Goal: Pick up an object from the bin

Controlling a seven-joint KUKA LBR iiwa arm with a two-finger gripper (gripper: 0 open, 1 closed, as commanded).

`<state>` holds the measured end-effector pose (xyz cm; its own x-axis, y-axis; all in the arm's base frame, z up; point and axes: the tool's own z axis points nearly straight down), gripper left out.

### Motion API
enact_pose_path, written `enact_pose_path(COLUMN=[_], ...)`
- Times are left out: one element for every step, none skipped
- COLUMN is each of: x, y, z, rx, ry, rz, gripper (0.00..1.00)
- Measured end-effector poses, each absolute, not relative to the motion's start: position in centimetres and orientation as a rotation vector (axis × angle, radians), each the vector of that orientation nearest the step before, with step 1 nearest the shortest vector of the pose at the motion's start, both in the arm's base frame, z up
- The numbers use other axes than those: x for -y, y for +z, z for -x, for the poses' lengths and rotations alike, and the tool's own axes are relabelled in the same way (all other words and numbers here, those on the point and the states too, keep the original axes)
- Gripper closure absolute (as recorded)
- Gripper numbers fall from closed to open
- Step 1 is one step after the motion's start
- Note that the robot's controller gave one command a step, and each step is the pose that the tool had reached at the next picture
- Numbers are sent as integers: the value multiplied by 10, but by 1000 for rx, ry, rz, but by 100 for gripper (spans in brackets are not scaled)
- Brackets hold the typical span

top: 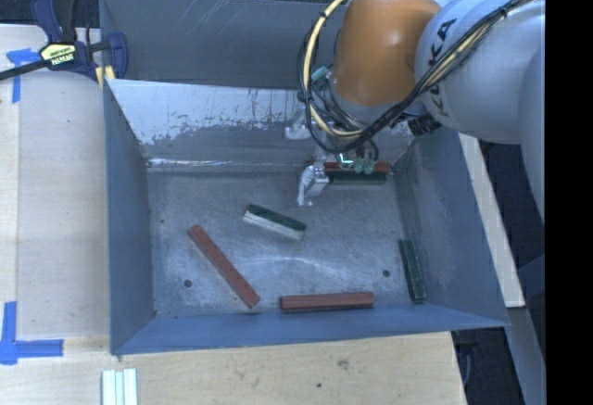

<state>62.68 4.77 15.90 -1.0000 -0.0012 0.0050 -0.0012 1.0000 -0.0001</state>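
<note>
Camera view looks down into the grey metal bin [128,208], where the arm [491,69] reaches in from the right with its orange cover [380,42] over the back wall. Below the cover, the end effector [310,185] hangs low near the back wall, a little right of the bin's middle. Whether it is released or clenched cannot be told from this angle, and nothing can be seen held in it.

The thing nearest to it is a reddish-brown and dark green bar by the back wall, just right of it. A small flat block [274,220], dark green on top with a pale edge, lies on the floor near the centre, just in front of the end effector and apart from it.

Three more things lie well apart:
- A reddish-brown stick [222,266] lies slantwise at the front left.
- A reddish-brown bar [326,301] lies along the front wall.
- A thin dark green bar [411,271] lies beside the right wall.
</note>
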Motion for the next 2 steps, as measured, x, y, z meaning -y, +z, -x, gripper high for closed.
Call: enact_pose_path(x=[-48, -63], y=[164, 97], z=[-629, -617], rx=[3145, 3146], ry=[-1, -2], rz=[-1, 131], gripper=[0, 0])
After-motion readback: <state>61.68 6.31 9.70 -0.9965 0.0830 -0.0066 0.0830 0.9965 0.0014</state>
